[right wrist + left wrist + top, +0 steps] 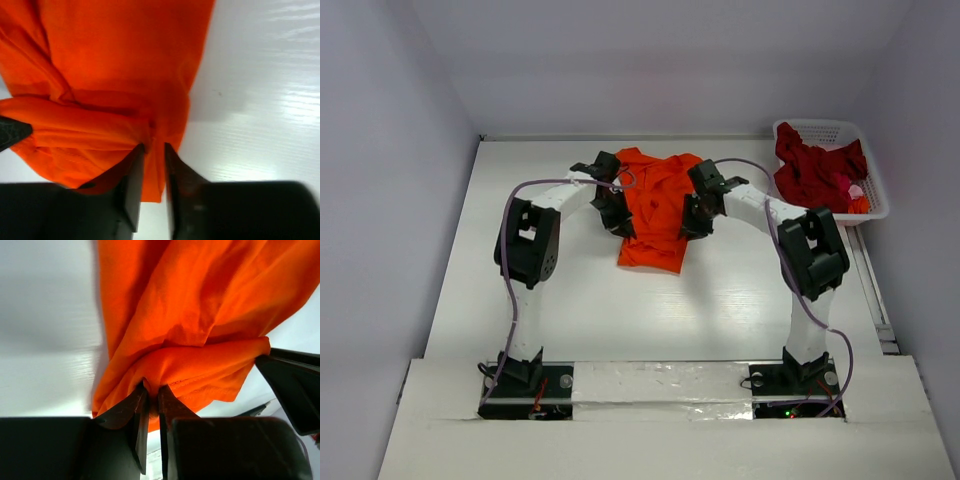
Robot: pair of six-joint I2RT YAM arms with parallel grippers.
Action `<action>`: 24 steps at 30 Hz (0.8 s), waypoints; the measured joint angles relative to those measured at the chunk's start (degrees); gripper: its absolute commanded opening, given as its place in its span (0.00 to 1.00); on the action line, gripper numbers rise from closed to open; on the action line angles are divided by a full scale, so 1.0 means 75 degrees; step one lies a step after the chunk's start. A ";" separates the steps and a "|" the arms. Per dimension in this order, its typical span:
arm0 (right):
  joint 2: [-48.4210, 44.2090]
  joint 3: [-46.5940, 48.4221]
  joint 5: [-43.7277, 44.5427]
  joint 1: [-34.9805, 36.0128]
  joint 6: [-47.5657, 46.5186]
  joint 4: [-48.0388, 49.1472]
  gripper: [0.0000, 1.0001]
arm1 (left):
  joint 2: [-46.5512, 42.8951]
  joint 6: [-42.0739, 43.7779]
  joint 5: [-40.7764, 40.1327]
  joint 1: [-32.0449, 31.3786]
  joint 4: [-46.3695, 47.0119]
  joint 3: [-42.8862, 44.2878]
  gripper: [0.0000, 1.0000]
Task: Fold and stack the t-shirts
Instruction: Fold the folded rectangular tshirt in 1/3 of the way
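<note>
Left tool (151,390): closed on a bunched fold at the left edge of the orange t-shirt (200,315).
Right tool (154,148): jaws slightly apart with orange cloth in the gap; we cannot tell whether it grips.
Orange t-shirt: crumpled in long folds, midway along the far edge of the bench (740,300). We see white bench on either side and toward the near edge.
Crimson t-shirt (815,170): heaped in the basket (878,185) at the far right corner.

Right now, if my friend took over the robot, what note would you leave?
Left claw: shut on the orange t-shirt's bunched edge.
Right claw: jaws slightly apart around the same shirt; grip unclear.
The orange t-shirt lies bunched on the table; the red t-shirt sits in the basket.
Done: no finished fold or stack. Left: fold both, stack them.
</note>
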 measured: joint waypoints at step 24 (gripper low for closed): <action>-0.1661 0.0245 0.0644 -0.0058 -0.0586 -0.0551 0.00 | -0.1749 0.0283 -0.0906 0.0388 -0.0294 -0.0373 0.00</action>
